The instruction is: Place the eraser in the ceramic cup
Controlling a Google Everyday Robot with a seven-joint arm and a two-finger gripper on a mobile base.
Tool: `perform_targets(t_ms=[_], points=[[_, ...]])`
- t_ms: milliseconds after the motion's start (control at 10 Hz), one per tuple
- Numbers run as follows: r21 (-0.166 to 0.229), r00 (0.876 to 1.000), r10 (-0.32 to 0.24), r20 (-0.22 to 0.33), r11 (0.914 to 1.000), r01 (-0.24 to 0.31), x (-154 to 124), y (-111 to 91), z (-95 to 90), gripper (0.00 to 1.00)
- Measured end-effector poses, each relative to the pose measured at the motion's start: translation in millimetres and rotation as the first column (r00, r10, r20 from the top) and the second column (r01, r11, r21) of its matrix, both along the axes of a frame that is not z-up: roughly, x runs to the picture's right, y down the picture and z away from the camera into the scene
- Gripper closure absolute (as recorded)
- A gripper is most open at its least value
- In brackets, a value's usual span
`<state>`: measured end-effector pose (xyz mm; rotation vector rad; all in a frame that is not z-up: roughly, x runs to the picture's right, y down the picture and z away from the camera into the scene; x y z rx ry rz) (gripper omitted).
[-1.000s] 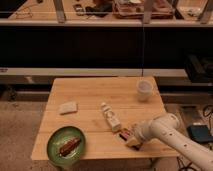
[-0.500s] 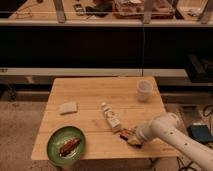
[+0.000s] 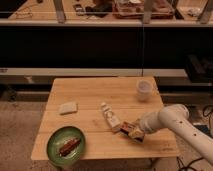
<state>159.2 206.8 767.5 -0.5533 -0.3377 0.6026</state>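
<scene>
The eraser (image 3: pixel 135 133), a small dark reddish-brown bar with orange marks, lies low over the table's front right part. My gripper (image 3: pixel 130 129) is shut on it, at the end of the white arm (image 3: pixel 167 119) that reaches in from the right. The fingers hide most of the eraser. The ceramic cup (image 3: pixel 144 89), plain off-white and upright, stands near the table's far right edge, well behind the gripper and apart from it.
A white bottle (image 3: pixel 110 118) lies on its side just left of the gripper. A pale beige block (image 3: pixel 68 108) sits at the left. A green plate (image 3: pixel 56 141) with a reddish-brown item on it is at the front left. A dark counter runs behind the wooden table (image 3: pixel 95 90).
The gripper has closed on the eraser beside the bottle. The arm has risen a little, and the other objects are where they were.
</scene>
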Motion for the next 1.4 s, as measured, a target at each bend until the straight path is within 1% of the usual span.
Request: perform_targets(t_ms=[600, 800, 900, 1000, 1100, 1200, 1300, 1400], points=[[-0.001, 1.0, 0.001, -0.002, 1.0, -0.001, 1.2, 0.3, 0.7, 0.98], [0.005, 0.999, 0.02, -0.025, 0.9998, -0.02, 13.6, -6.5, 8.7, 0.98], [0.017, 0.997, 0.054, -0.058, 0.9985, -0.053, 32.1, -19.7, 20.4, 0.98], [0.03, 0.99, 0.102, -0.095, 0.9946, -0.099, 57.3, -38.1, 37.6, 0.98], [0.034, 0.986, 0.126, -0.11, 0.9919, -0.122, 70.3, -50.5, 50.6, 0.98], [0.042, 0.981, 0.149, -0.126, 0.9885, -0.145, 83.1, -68.0, 65.4, 0.98], [0.055, 0.972, 0.173, -0.157, 0.9845, -0.167, 101.2, -85.4, 78.7, 0.98], [0.075, 0.956, 0.198, -0.217, 0.9797, -0.186, 127.6, -105.8, 89.2, 0.98]])
